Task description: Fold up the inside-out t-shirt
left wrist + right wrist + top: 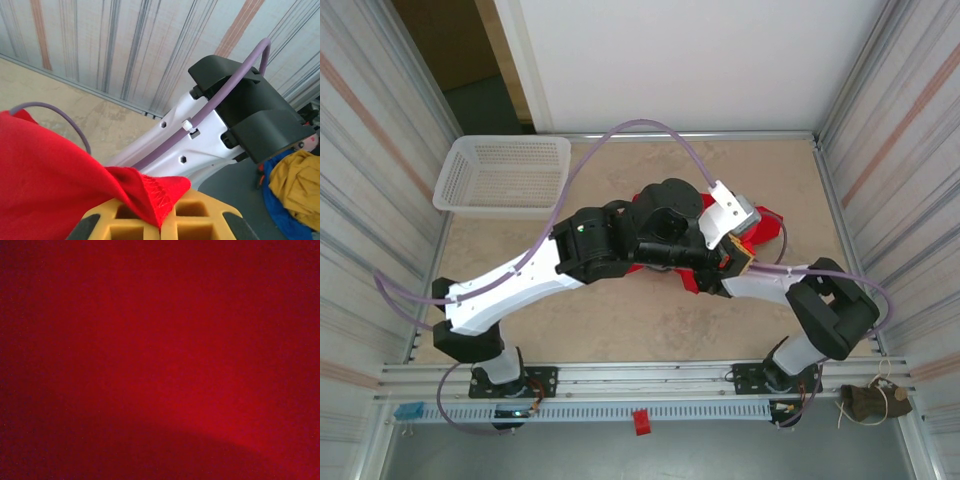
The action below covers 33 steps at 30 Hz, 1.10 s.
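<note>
Top external: red t-shirt [767, 227] on beige table [620, 325]; corrugated walls [365, 150] around.

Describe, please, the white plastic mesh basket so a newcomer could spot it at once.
Start from the beige tabletop walled by corrugated panels and look to its far left corner. There sits the white plastic mesh basket, shallow and rectangular. It is the one rigid, latticed container, apart from the bright red fabric t-shirt bunched mid-table.

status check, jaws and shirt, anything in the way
Left jaws shut on t-shirt hem. Right jaws shut, camera buried in red cloth. Shirt bunched under both arms mid-table. Basket far left, apart.
</note>
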Each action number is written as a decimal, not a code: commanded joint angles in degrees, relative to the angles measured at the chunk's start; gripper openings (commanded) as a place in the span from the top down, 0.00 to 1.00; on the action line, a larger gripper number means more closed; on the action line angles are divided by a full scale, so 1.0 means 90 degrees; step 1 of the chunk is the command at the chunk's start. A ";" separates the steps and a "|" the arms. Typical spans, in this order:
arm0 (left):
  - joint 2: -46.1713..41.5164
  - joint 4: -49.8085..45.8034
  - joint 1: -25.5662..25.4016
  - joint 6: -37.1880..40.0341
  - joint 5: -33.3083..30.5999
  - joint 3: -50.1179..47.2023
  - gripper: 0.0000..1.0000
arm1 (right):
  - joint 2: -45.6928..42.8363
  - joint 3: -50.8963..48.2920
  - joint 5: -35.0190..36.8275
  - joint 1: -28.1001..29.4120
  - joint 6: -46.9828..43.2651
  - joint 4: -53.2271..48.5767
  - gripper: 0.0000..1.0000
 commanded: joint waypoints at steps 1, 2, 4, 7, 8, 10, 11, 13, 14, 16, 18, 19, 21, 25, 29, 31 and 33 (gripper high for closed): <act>0.0175 0.0727 -0.0030 -0.0584 0.0737 -0.0139 1.00 | 0.0078 0.0319 0.0283 -0.0055 -0.0164 -0.0074 1.00; 0.0227 0.0892 -0.0089 -0.0730 0.0942 -0.0109 1.00 | 0.0198 0.0428 0.0261 -0.0103 -0.0163 -0.0144 1.00; 0.0272 0.1279 -0.0256 -0.0898 0.1285 0.0007 1.00 | 0.0453 0.0603 0.0199 -0.0227 -0.0069 -0.0383 1.00; 0.0228 0.1716 -0.0380 -0.1168 0.1651 0.0151 1.00 | 0.0806 0.0642 -0.0054 -0.0443 0.0221 -0.0480 1.00; 0.0162 0.1837 -0.0377 -0.1240 0.1704 0.0095 1.00 | 0.0863 0.0637 -0.0103 -0.0506 0.0305 -0.0532 1.00; -0.0040 0.2020 -0.0373 -0.1325 0.1665 -0.0215 1.00 | 0.0928 0.0564 -0.0200 -0.0571 0.0393 -0.0577 1.00; -0.0131 0.2030 -0.0356 -0.1321 0.1571 -0.0365 1.00 | 0.0898 0.0516 -0.0194 -0.0571 0.0398 -0.0609 1.00; -0.0436 0.2006 -0.0259 -0.1282 0.1136 -0.1038 1.00 | 0.0761 0.0319 -0.0155 -0.0569 0.0460 -0.0637 1.00; -0.0601 0.2134 -0.0192 -0.1346 0.1024 -0.1417 1.00 | 0.0683 0.0221 -0.0121 -0.0581 0.0466 -0.0635 1.00; -0.0967 0.2659 -0.0002 -0.1727 0.0943 -0.2364 1.00 | 0.0490 -0.0053 -0.0055 -0.0711 0.0553 -0.0636 1.00; -0.1253 0.3170 0.0088 -0.2022 0.0870 -0.3061 1.00 | 0.0248 -0.0507 -0.0017 -0.0930 0.0914 -0.0456 1.00; -0.1367 0.3337 0.0092 -0.2100 0.0775 -0.3325 1.00 | 0.0141 -0.0784 -0.0057 -0.1067 0.0977 -0.0143 1.00; -0.1509 0.3590 0.0092 -0.2213 0.0669 -0.3669 1.00 | 0.0035 -0.1144 -0.0414 -0.1364 0.0933 0.0440 1.00; -0.1494 0.4125 0.0082 -0.2475 0.0715 -0.4021 1.00 | 0.0105 -0.1335 -0.1402 -0.1684 0.0163 0.1677 1.00; -0.1200 0.4613 0.0031 -0.2773 0.0974 -0.4115 1.00 | 0.0242 -0.1419 -0.2385 -0.1726 -0.0617 0.2829 1.00; -0.1041 0.4847 -0.0034 -0.2861 0.1084 -0.4074 1.00 | 0.0350 -0.1514 -0.2535 -0.1722 -0.0652 0.3292 1.00; -0.0882 0.5147 -0.0103 -0.2973 0.1202 -0.3996 1.00 | 0.0509 -0.1493 -0.2447 -0.1743 -0.0641 0.3321 1.00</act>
